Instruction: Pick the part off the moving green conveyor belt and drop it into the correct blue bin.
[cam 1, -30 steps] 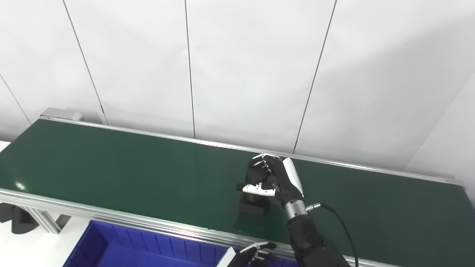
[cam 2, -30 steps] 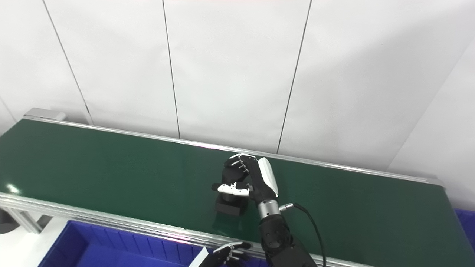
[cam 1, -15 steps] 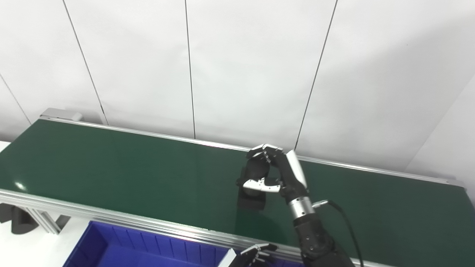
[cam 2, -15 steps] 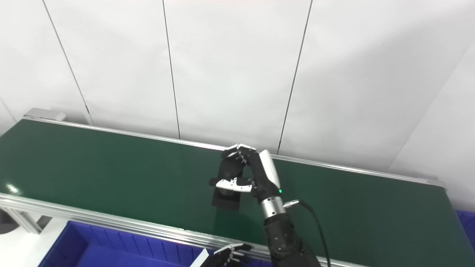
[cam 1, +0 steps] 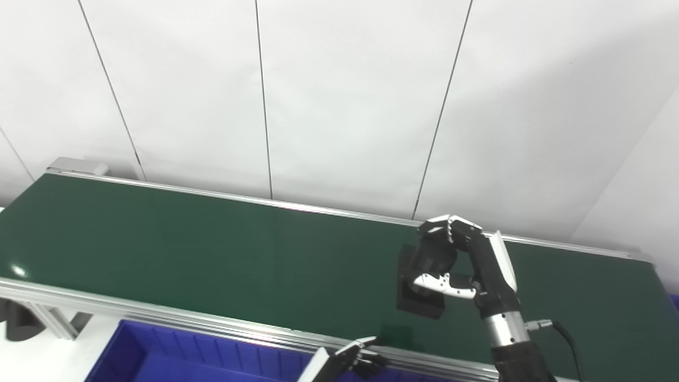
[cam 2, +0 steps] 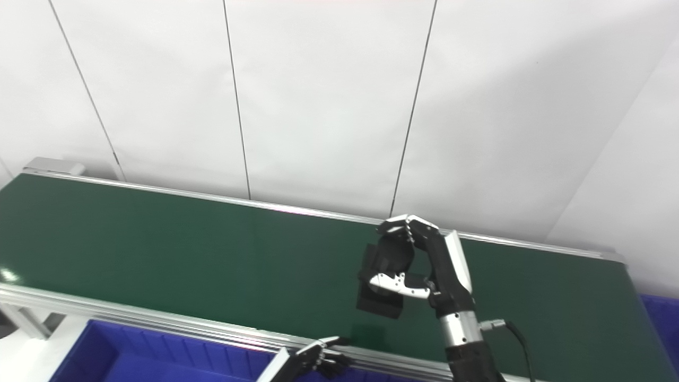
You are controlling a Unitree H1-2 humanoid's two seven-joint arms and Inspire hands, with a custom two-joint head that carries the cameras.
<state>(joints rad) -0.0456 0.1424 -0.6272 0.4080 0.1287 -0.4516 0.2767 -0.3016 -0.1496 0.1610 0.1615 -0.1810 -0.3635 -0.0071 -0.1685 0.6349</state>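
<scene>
A black blocky part (cam 1: 419, 294) is held in my right hand (cam 1: 461, 265), fingers and thumb closed around it. The hand holds it lifted above the green conveyor belt (cam 1: 212, 254), over the belt's right half. It also shows in the right eye view (cam 2: 379, 297) with the right hand (cam 2: 424, 265). My left hand (cam 1: 353, 363) sits low at the bottom edge, by the belt's near rail, above a blue bin (cam 1: 175, 361); part of its white back shows, and its fingers, a little apart. A second blue bin (cam 2: 660, 318) shows at the right edge.
The belt has aluminium rails (cam 1: 159, 318) along its near and far sides. A white panelled wall (cam 1: 339, 95) stands right behind it. A cable (cam 1: 562, 334) runs from my right wrist.
My right hand has lifted the black part off the belt and carried it to the right. The camera has also shifted a little. The left hand stays low by the near rail.
</scene>
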